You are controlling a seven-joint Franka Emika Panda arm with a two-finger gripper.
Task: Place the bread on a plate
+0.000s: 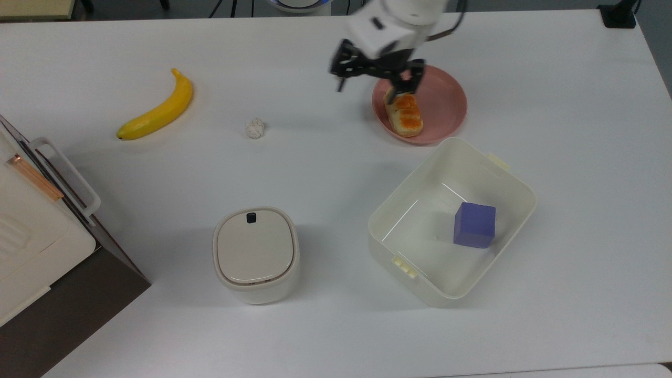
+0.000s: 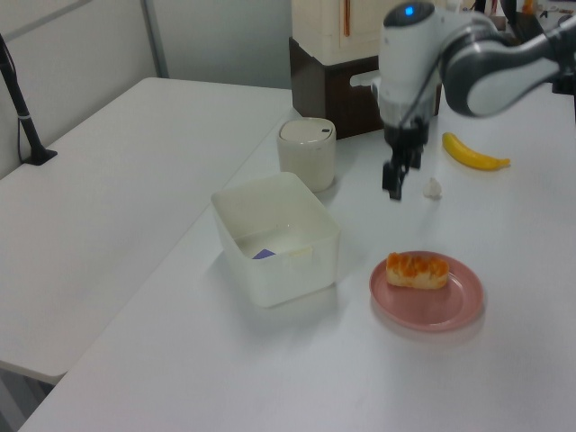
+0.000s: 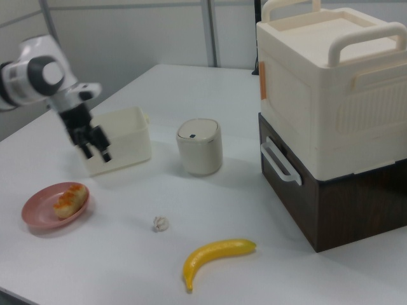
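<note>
The bread (image 1: 403,114) is a small loaf with an orange-brown top, lying on the round pink plate (image 1: 446,100), toward the plate's edge at the top view's left. In the left view the bread (image 2: 417,270) rests flat on the plate (image 2: 450,306); the right view shows the bread (image 3: 70,199) on the plate (image 3: 38,213) too. My gripper (image 1: 374,84) hangs open and empty above the table, just past the plate's rim on the top view's left. It is raised clear of the bread in the left view (image 2: 393,187) and the right view (image 3: 96,154).
A cream tub (image 1: 388,202) holding a purple cube (image 1: 475,224) stands just below the plate in the top view. A lidded canister (image 1: 255,254), a paper ball (image 1: 254,128) and a banana (image 1: 157,111) lie further left. A large cream box (image 1: 31,236) fills the left edge.
</note>
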